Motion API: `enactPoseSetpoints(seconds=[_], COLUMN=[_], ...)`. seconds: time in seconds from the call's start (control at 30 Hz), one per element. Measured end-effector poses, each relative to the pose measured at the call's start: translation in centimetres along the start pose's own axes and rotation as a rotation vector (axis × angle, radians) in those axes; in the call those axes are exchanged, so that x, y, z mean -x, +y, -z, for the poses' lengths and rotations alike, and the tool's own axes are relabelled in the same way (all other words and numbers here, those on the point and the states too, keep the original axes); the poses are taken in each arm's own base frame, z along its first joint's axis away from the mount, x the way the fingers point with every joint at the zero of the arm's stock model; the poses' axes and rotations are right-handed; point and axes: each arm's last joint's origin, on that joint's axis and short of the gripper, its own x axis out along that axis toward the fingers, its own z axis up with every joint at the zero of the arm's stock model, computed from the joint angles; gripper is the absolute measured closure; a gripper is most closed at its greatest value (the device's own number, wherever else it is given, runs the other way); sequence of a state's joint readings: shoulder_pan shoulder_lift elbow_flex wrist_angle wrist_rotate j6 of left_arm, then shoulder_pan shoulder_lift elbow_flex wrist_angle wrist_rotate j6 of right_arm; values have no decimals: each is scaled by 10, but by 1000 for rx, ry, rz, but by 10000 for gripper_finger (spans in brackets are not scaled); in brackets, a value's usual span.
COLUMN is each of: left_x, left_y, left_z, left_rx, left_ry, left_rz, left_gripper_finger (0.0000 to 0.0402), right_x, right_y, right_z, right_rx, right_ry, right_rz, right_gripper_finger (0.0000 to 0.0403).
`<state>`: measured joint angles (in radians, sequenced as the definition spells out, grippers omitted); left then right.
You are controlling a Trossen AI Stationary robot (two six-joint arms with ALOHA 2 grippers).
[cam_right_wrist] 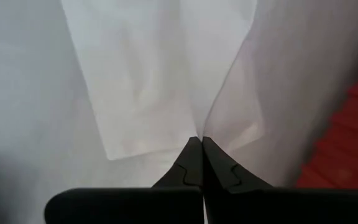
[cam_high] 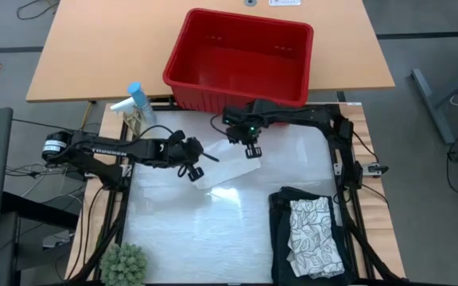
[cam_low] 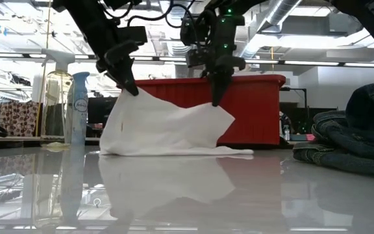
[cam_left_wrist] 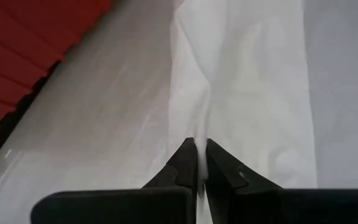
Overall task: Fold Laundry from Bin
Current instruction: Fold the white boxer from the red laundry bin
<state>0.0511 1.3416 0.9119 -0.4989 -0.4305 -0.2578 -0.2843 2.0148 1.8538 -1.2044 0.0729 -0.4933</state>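
A small plain whitish cloth (cam_high: pixel 227 168) (cam_low: pixel 167 127) is held up between my two grippers in front of the red bin (cam_high: pixel 238 57). My left gripper (cam_high: pixel 191 171) (cam_low: pixel 132 89) is shut on its left upper part. My right gripper (cam_high: pixel 251 151) (cam_low: pixel 215 99) is shut on its right upper part. The cloth's lower edge (cam_low: pixel 174 152) lies on the table. The dark garment (cam_high: pixel 304 238) lies folded at the near right, with the leaf-patterned cloth (cam_high: pixel 312 226) folded on top of it. My left gripper pinches a raised fold of the whitish cloth (cam_left_wrist: pixel 202 132) between its two fingertips, coming from above and pointing down. The cloth hangs below it, sloping to the table. My right gripper pinches the cloth's upper edge near a corner (cam_right_wrist: pixel 197 132) between its fingertips, from above. The cloth sags slightly between the two holds, and its bottom rests on the table.
A spray bottle (cam_high: pixel 137 99) (cam_low: pixel 78 107) stands at the far left. A small green plant (cam_high: pixel 124 265) stands at the near left corner. The bin stands close behind the grippers. The white table surface (cam_high: pixel 189 230) shows bare toward the near edge.
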Motion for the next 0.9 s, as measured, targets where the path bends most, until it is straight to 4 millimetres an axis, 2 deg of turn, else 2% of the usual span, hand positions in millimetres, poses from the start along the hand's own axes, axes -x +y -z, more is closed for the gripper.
enactPoseSetpoints(seconds=[0.17,0.57,0.73,0.9], left_x=[4,15,6,-14], left_y=[-10,-34,-56,-82], left_z=[4,5,8,22], left_rx=[-32,21,23,-12], left_ry=[2,-49,-62,13], left_rz=[26,112,177,234], left_gripper_finger=[401,401,401,401], right_x=[1,-21,-25,-24], right_y=[9,29,33,40], right_z=[1,5,6,3], right_rx=[30,49,49,66], right_ry=[40,93,109,106], right_rz=[-36,-120,-128,-137], right_gripper_finger=[387,387,387,387])
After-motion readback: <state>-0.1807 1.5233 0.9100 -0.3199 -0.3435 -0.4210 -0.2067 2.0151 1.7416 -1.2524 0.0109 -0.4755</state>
